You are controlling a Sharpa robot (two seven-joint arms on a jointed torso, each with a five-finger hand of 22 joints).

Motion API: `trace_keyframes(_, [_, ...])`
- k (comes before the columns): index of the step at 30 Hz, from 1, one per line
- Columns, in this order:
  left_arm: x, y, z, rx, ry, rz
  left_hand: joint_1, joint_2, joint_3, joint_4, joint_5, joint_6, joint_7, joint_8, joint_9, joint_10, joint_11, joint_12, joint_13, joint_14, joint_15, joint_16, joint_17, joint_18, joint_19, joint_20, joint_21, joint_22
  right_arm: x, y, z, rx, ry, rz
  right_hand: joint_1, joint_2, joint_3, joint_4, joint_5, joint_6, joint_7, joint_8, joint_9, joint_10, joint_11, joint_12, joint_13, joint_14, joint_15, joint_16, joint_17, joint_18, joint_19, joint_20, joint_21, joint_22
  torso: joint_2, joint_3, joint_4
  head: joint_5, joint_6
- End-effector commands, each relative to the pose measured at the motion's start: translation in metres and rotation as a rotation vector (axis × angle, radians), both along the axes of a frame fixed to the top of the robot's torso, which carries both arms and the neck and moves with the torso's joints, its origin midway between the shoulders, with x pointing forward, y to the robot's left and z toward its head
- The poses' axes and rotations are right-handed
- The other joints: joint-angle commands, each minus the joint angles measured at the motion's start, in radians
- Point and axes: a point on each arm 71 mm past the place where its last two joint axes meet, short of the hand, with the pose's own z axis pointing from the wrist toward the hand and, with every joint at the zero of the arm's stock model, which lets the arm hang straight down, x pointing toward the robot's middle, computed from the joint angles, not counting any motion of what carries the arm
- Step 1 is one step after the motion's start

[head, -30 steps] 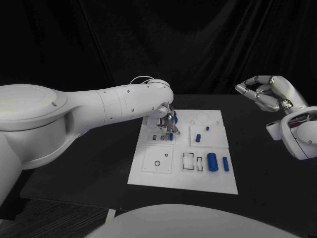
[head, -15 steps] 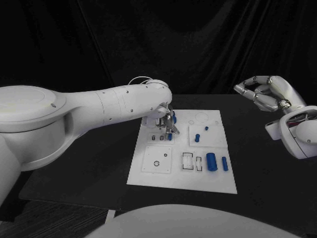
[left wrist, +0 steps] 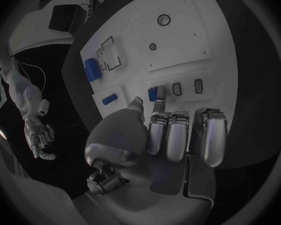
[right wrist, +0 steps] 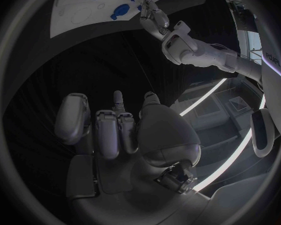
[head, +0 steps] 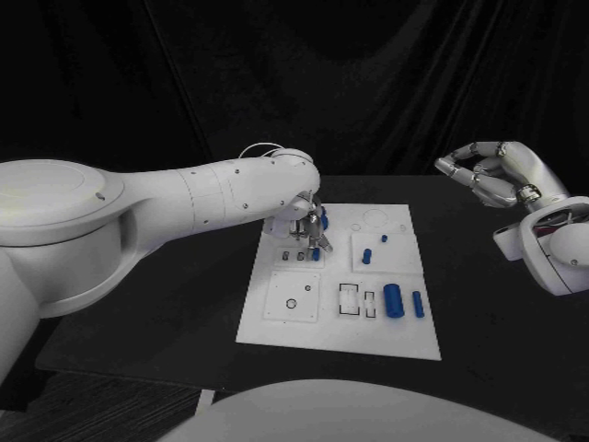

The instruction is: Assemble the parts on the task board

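Note:
The white task board (head: 275,327) lies in the middle of the black table. My left hand (head: 306,226) hangs over its far left section, thumb and a fingertip (left wrist: 159,92) around a small blue part (left wrist: 152,93) right beside two empty slots (left wrist: 177,88). My right hand (head: 498,175) is raised off to the right of the board with its fingers curled in and nothing in them. A large blue cylinder (head: 393,300) and a slim blue part (head: 418,305) lie at the board's near right. Two small blue parts (head: 369,255) sit in its middle.
The board has round recesses (head: 373,218) at its far edge and a square plate with a ring (head: 294,304) at its near left. Bare black table (head: 507,322) surrounds the board, with a dark curtain behind.

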Motion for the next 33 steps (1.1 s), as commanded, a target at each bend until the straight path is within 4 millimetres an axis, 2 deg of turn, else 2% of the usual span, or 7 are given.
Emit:
trace_keyframes(1, [-0.0017,-0.0013,-0.0014,-0.009,0.017,-0.012,-0.002,-0.013,0.029,-0.012,-0.009,0.022,0.001,-0.014,-0.011,0.115,-0.015,0.002,0.256,0.108,-0.017,0.014,0.266,-0.023,0.013,-0.010,-0.016,0.192,0.0008,-0.0005,-0.0004,-0.006,0.013,-0.009,0.020,0.005,-0.015,0.004,0.011,0.006,0.000,0.011,-0.011,0.070,0.003,0.005,0.224,0.087,0.004,0.014,0.173,-0.022,0.001,0.000,0.015,0.175,0.000,0.0003,0.0000,-0.002,0.000])
trace_keyframes(13, [-0.0041,-0.0017,-0.0029,-0.005,0.026,-0.019,-0.016,-0.018,0.028,-0.006,-0.032,0.025,0.002,-0.020,-0.012,0.115,-0.015,0.002,0.256,0.108,-0.017,0.014,0.266,-0.022,0.010,-0.010,-0.022,0.189,0.0014,-0.0009,-0.0010,-0.008,0.018,-0.010,0.021,0.005,-0.016,0.004,0.010,0.007,0.001,0.011,-0.012,0.070,0.004,0.005,0.224,0.087,0.005,0.014,0.172,-0.021,0.001,0.000,0.014,0.174,0.000,0.0004,0.0004,-0.002,0.000])
trace_keyframes(23, [-0.0044,-0.0016,-0.0038,-0.004,0.029,-0.020,-0.015,-0.019,0.031,-0.009,-0.033,0.031,0.000,-0.019,-0.011,0.115,-0.016,0.002,0.256,0.108,-0.017,0.014,0.266,-0.021,0.009,-0.010,-0.024,0.188,0.0021,-0.0014,-0.0017,-0.011,0.024,-0.011,0.021,0.005,-0.017,0.005,0.009,0.007,0.001,0.011,-0.012,0.069,0.004,0.005,0.223,0.087,0.005,0.014,0.172,-0.021,0.000,0.000,0.013,0.174,0.000,0.0006,-0.0001,-0.001,0.000])
trace_keyframes(25, [-0.0043,-0.0015,-0.0040,-0.005,0.029,-0.019,-0.011,-0.018,0.037,-0.014,-0.018,0.033,-0.001,-0.020,-0.010,0.115,-0.017,0.002,0.256,0.108,-0.018,0.014,0.266,-0.021,0.007,-0.011,-0.027,0.186,0.0022,-0.0014,-0.0019,-0.011,0.026,-0.012,0.021,0.005,-0.017,0.005,0.009,0.007,0.001,0.011,-0.012,0.069,0.004,0.005,0.223,0.087,0.005,0.014,0.172,-0.021,0.000,0.000,0.013,0.174,0.000,0.0005,0.0000,0.000,0.000])
trace_keyframes(31, [-0.0042,-0.0017,-0.0046,-0.009,0.028,-0.018,-0.006,-0.017,0.046,-0.020,0.000,0.033,-0.002,-0.024,-0.009,0.115,-0.018,0.002,0.256,0.108,-0.019,0.014,0.266,-0.020,0.007,-0.012,-0.029,0.185,0.0025,-0.0014,-0.0024,-0.013,0.031,-0.012,0.021,0.004,-0.017,0.005,0.008,0.007,0.001,0.011,-0.012,0.069,0.004,0.004,0.223,0.087,0.005,0.014,0.172,-0.021,0.000,0.000,0.012,0.174,0.000,0.0007,0.0002,0.002,0.000])
trace_keyframes(33, [-0.0041,-0.0017,-0.0047,-0.010,0.027,-0.017,-0.002,-0.018,0.054,-0.026,0.017,0.033,-0.002,-0.027,-0.008,0.115,-0.018,0.002,0.256,0.108,-0.020,0.014,0.266,-0.020,0.007,-0.012,-0.030,0.185,0.0026,-0.0015,-0.0026,-0.014,0.034,-0.013,0.021,0.004,-0.017,0.005,0.008,0.007,0.001,0.011,-0.012,0.069,0.004,0.004,0.223,0.087,0.005,0.014,0.172,-0.021,0.000,0.000,0.012,0.174,0.000,0.0009,0.0001,0.002,0.000])
